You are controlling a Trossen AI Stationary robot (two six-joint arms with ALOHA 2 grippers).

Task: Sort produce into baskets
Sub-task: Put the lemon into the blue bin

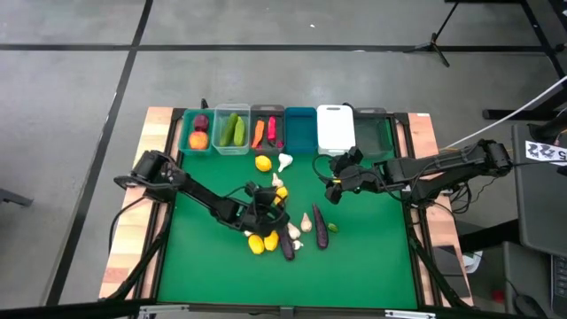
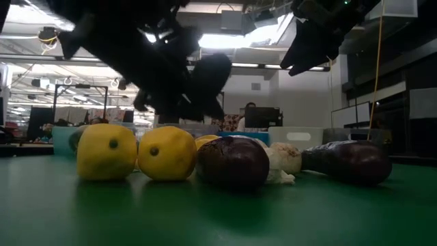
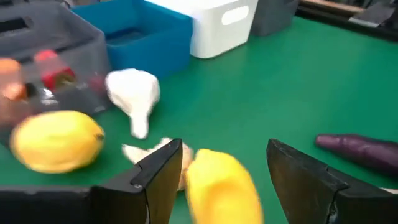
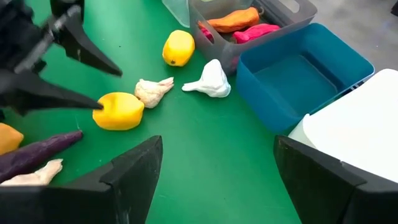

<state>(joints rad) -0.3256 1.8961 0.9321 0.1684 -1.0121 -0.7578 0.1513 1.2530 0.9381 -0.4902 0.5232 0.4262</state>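
Six baskets stand in a row at the table's far edge, from the teal-green one (image 1: 198, 133) to the dark green one (image 1: 373, 130). Loose produce lies mid-table. My left gripper (image 3: 224, 149) is open, low over the table, its fingers on either side of a yellow lemon (image 3: 221, 186) that rests on the green mat. In the right wrist view the same lemon (image 4: 118, 111) sits at the left gripper's (image 4: 109, 89) fingertips. My right gripper (image 4: 217, 174) hangs open above the mat in front of the blue basket (image 4: 298, 74) and the white basket (image 1: 336, 127), holding nothing. My left gripper comes at the lemon slanting down from the table's left. One fingertip (image 4: 93, 103) stands right at the lemon's side (image 4: 104, 111). I cannot tell whether it touches. The lemon lies on the mat.
A second lemon (image 4: 177, 48) and a garlic bulb (image 4: 210, 81) lie before the grey basket (image 4: 249, 25), another garlic piece (image 4: 152, 91) beside the gripped-at lemon. Nearer the front lie two lemons (image 2: 106, 150) and two eggplants (image 2: 348, 162).
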